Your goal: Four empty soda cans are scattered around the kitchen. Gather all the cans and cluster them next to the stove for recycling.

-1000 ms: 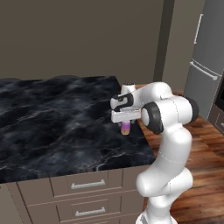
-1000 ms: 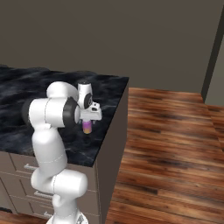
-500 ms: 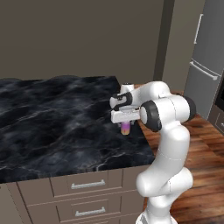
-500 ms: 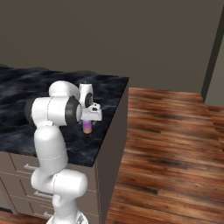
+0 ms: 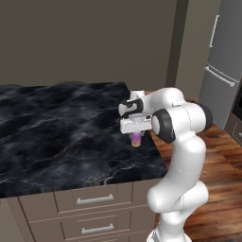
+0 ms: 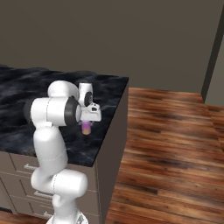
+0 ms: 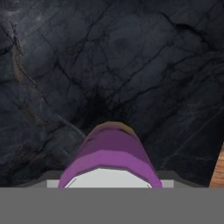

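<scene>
I see a purple soda can (image 5: 136, 139) between the jaws (no label readable), grip indeterminate, standing on black marble bench (image 5: 56, 127).

The soda can (image 5: 136, 139) shows just its lower purple-and-orange part in both base views; its top sits up inside the gripper (image 5: 136, 136). The finger tips cannot be made out there (the white hand covers them), so whether they touch the can is unclear. In the hand view the can's silver top (image 7: 109, 179) is cut off at the bottom. The fridge (image 5: 222, 71) runs off the right edge.
</scene>
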You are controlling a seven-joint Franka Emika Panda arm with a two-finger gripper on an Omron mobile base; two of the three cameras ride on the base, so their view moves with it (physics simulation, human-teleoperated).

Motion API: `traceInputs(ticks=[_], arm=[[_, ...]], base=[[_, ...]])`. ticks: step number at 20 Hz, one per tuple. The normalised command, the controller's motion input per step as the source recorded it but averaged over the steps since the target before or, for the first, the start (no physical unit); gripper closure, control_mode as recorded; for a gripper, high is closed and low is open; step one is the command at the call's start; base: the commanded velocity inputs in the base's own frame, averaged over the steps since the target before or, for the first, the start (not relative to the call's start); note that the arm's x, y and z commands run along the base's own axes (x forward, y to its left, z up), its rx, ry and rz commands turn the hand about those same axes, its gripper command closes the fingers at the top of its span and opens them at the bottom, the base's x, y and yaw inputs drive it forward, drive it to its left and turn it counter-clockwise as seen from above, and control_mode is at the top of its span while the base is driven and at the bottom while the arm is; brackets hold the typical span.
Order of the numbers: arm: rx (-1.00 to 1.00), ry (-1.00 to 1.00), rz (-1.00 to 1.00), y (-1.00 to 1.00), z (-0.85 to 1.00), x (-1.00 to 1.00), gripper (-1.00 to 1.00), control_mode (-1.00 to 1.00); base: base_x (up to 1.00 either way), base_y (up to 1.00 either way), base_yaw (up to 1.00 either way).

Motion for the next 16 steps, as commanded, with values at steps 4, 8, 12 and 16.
traceInputs(ticks=[4, 8, 12, 16], arm=[[0.00, 0.00, 0.00, 0.00, 0.14, -0.27, 1.00, -1.00], [-0.01, -0.08, 0.00, 0.00, 0.43, -0.07, 1.00, -1.00], [0.00, -0.04, -0.01, 0.00, 0.58, -0.23, 1.00, -1.00], [0.00, 0.00, -0.03, 0.00, 0.57, -0.26, 1.00, -1.00]], base=[[0.00, 0.00, 0.00], [0.00, 0.00, 0.00], [0.00, 0.00, 0.00], [0.00, 0.00, 0.00]])
